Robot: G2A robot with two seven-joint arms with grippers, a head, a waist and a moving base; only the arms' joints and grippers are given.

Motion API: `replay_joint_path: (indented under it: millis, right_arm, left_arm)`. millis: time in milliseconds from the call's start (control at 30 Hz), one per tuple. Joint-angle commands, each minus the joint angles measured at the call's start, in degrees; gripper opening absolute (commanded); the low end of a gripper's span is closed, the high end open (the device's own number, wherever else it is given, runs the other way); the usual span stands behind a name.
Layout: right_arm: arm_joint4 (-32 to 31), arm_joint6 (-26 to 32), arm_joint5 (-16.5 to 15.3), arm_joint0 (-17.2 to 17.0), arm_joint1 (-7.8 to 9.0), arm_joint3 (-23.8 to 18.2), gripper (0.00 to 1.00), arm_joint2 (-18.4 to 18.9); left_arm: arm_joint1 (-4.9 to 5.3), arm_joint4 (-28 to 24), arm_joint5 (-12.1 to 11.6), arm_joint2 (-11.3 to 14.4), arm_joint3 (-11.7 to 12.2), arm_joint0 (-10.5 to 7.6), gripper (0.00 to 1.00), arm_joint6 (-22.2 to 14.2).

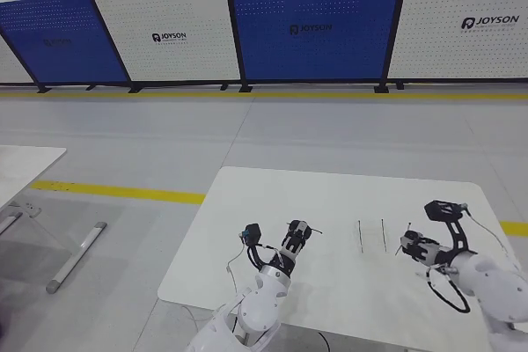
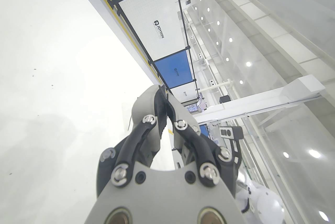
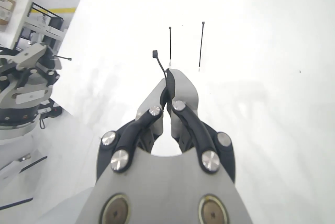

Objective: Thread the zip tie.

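Logged a white table (image 1: 334, 198): flat, smooth, matte, with rounded corners. Noted behind it a grey floor crossed by a yellow line (image 1: 114, 191), and a back wall of blue and white perforated panels (image 1: 317, 40).

Found the left gripper (image 2: 164, 98) high over the near-left part of the table. Saw grey metal fingers with black ribbed pads (image 2: 162, 115), pressed together and pinching the first zip tie (image 3: 68, 59). Recorded a thin black plastic strap with a small square head, jutting out sideways past the fingertips toward the other arm.

Found the right gripper (image 3: 168, 78) over the right part of the table, built the same way. Saw its jaws clamped tight on the second zip tie (image 3: 155, 53). Recorded a black strap curving up out of the fingertips, its blocky head free in the air.

Spotted two more ties flat on the tabletop between the grippers: a loose zip tie (image 3: 170, 45) and another loose zip tie (image 3: 201, 47). Marked both as straight, black and hair-thin, lying side by side but apart, touched by neither gripper.
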Motion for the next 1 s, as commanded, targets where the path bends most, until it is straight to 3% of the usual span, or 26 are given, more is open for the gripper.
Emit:
replay_joint_path:
  millis: [0,333,433,533,700,767,967]
  right_arm:
    - [0.30,-0.22,-0.57,-0.66,0.05,0.06,0.00,0.42]
    - [0.30,-0.22,-0.57,-0.66,0.05,0.06,0.00,0.42]
    - [3.15,-6.75,-0.96,-1.60,-0.37,0.38,0.00,-0.56]
    - [7.65,-14.16,-1.87,-3.13,-0.69,-1.01,0.00,0.73]
    - [12.65,-26.31,-6.40,-8.35,-1.11,-5.00,0.00,2.53]
    - [14.49,-28.10,-8.48,-9.27,-1.26,-4.95,0.00,1.82]
    - [14.91,-28.09,-8.73,-9.26,-1.28,-4.79,0.00,1.66]
  left_arm:
    - [0.00,0.00,0.00,0.00,0.00,0.00,0.00,0.00]
    - [0.00,0.00,0.00,0.00,0.00,0.00,0.00,0.00]
    - [0.00,0.00,0.00,0.00,0.00,0.00,0.00,0.00]
    - [0.00,0.00,0.00,0.00,0.00,0.00,0.00,0.00]
    - [0.00,0.00,0.00,0.00,0.00,0.00,0.00,0.00]
    - [0.00,0.00,0.00,0.00,0.00,0.00,0.00,0.00]
    - [0.00,0.00,0.00,0.00,0.00,0.00,0.00,0.00]
